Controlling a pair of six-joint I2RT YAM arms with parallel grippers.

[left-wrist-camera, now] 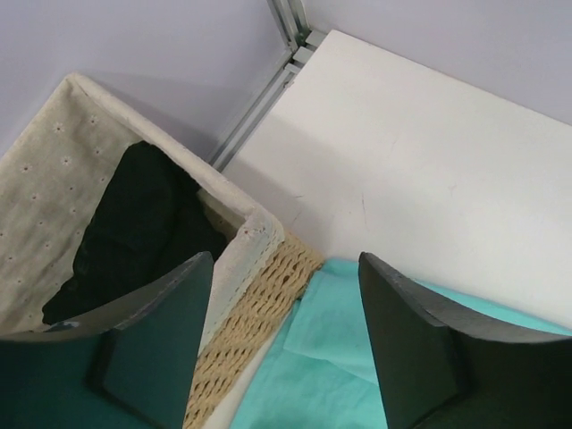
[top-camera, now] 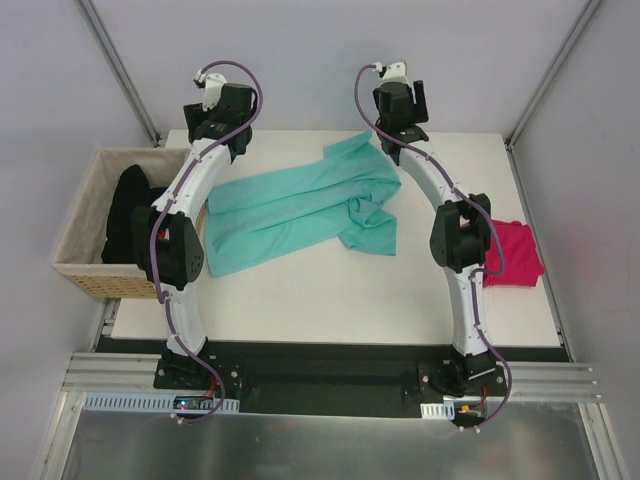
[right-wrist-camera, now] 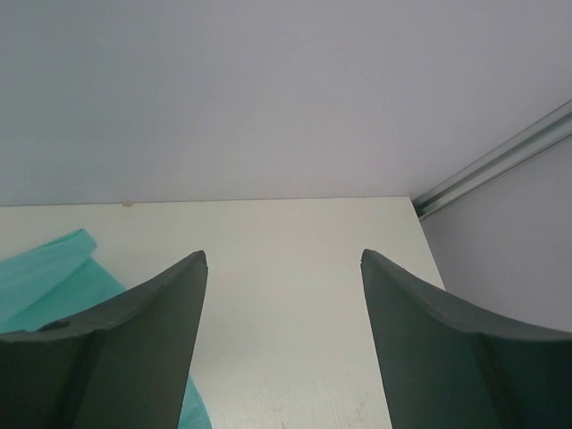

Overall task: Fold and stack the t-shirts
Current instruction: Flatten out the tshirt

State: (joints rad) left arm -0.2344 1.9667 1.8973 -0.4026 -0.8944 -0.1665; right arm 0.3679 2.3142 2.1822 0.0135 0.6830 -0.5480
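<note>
Left gripper (left-wrist-camera: 284, 259) and right gripper (right-wrist-camera: 284, 255) gape empty by the far edge of the desk (top-camera: 330, 300); soft teal shirt (top-camera: 290, 210) rumpled, pink shirt (top-camera: 515, 255) folded.

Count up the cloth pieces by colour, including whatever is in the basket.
teal t-shirt: 1
pink t-shirt: 1
black cloth bundle, in the basket: 1
Total: 3

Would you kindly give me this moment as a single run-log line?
left pincer: open, empty | right pincer: open, empty | teal t-shirt: partly folded, mid-table | pink t-shirt: folded, right side
</note>
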